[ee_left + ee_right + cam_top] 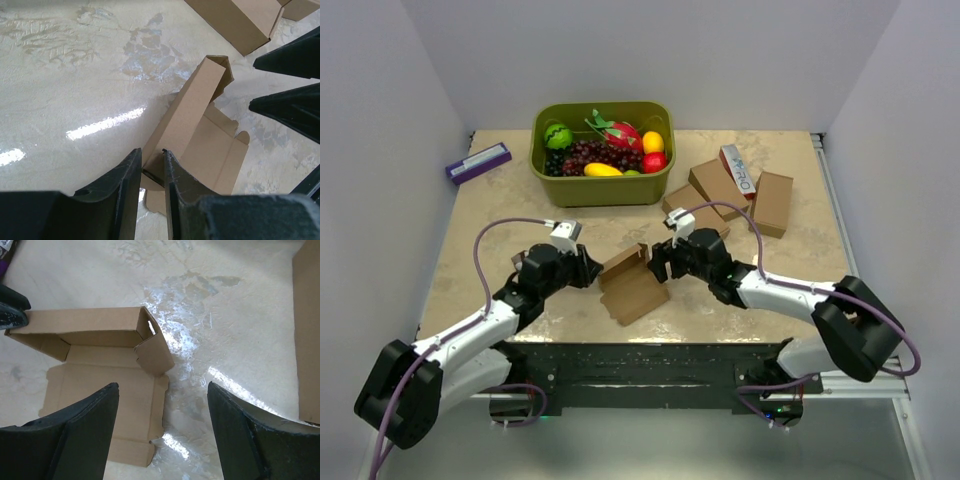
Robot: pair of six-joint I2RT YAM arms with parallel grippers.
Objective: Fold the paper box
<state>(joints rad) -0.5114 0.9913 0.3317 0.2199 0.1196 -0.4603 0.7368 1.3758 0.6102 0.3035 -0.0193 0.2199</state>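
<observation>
**Left gripper pinching a wall of the paper box; right gripper spread wide above it**

Left gripper (152,161): jaws drawn close together on the thin raised wall of the paper box (210,145), gripping it at the wall's left end; the sheet stands upright between the two fingertips.

Right gripper (162,387): jaws spread wide with nothing between them, poised just above the right end of the box and touching none of it; both of its dark fingers (287,107) appear at the right edge of the left wrist view.

The box lies at the middle of the table (500,220), between the two grippers; its broad panel lies flat on the near side, its long far wall stands raised, and a small slotted flap at the wall's right end is bent toward the near side.

Beyond it: a green basket (546,160) of fruit at the far centre; a purple-and-white box (478,162) at the far left; folded brown cartons (772,203) at the far right, with a white-and-red lettered carton (740,170) among them, the nearest brown carton close behind the right gripper.
</observation>
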